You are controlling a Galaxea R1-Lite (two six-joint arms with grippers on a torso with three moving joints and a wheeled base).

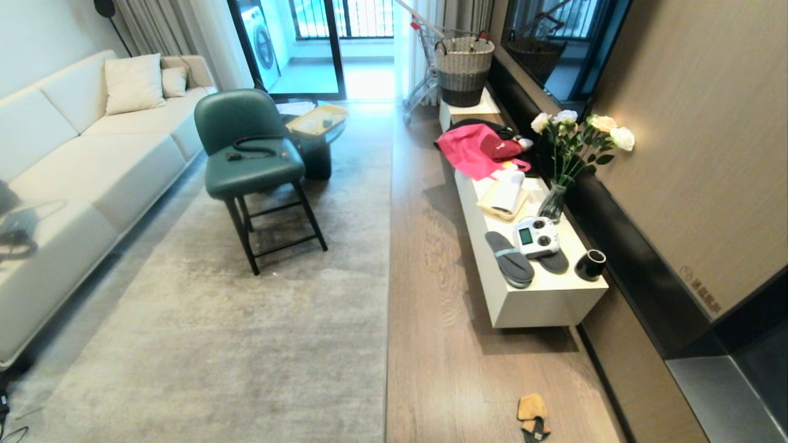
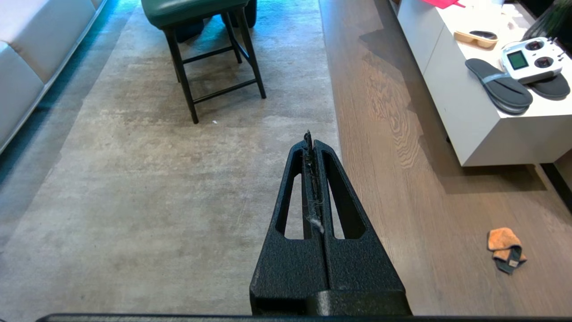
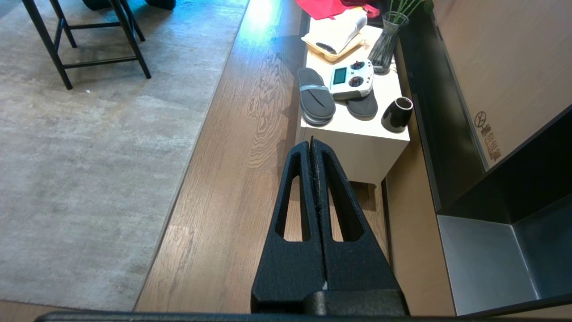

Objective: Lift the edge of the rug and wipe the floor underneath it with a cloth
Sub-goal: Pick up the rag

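Observation:
A large pale grey-beige rug (image 1: 246,320) lies flat, and its straight rug edge (image 1: 389,277) runs along the brown wood floor (image 1: 443,344). The small orange-tan cloth (image 1: 533,416) lies crumpled on the floor near the bottom of the head view, right of the rug; the cloth (image 2: 505,248) also shows in the left wrist view. Neither arm appears in the head view. My left gripper (image 2: 309,139) hangs shut and empty above the rug, close to the rug edge (image 2: 331,116). My right gripper (image 3: 312,144) hangs shut and empty over the floor (image 3: 232,179).
A green chair (image 1: 252,154) stands on the rug. A cream sofa (image 1: 74,160) runs along the left. A low white cabinet (image 1: 529,289) on the right carries dark grey slippers (image 1: 510,258), a controller, a black cup, a flower vase and pink-red fabric (image 1: 474,151).

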